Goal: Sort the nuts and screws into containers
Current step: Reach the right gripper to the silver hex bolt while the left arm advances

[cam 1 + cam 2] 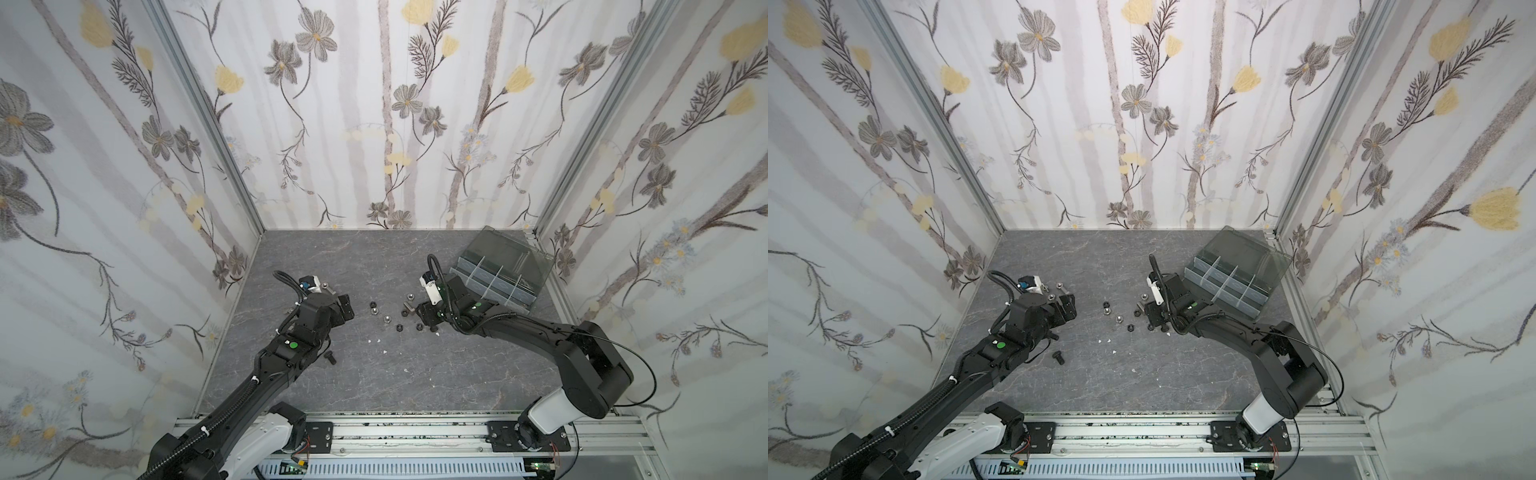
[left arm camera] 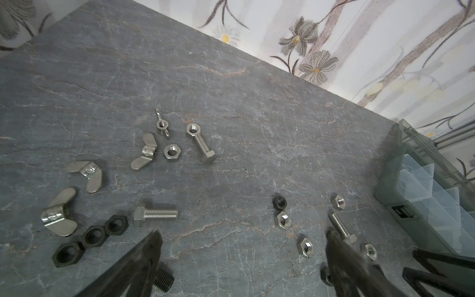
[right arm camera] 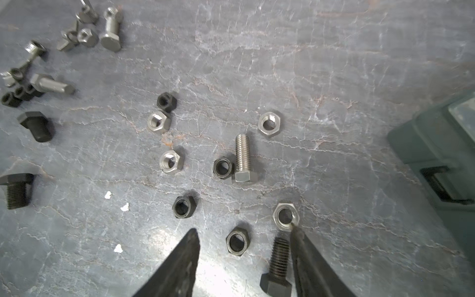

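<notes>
Right wrist view alone shows the right gripper (image 3: 244,228), half-wide, empty, straddling a black hexagonal metal nut (image 3: 237,241); left gripper (image 2: 243,234) wide, empty.

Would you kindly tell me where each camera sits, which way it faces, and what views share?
Both top views: high over the front rail, looking down at the table, organizer box, left arm and right arm.
Left wrist: on the left arm, looking down past the open left gripper at wing nuts; only its fingers show.
Right wrist: on the right arm, looking down past the right gripper at a black nut; only its fingers show.
Shared: both wrist views show the same silver screw and the box.
</notes>
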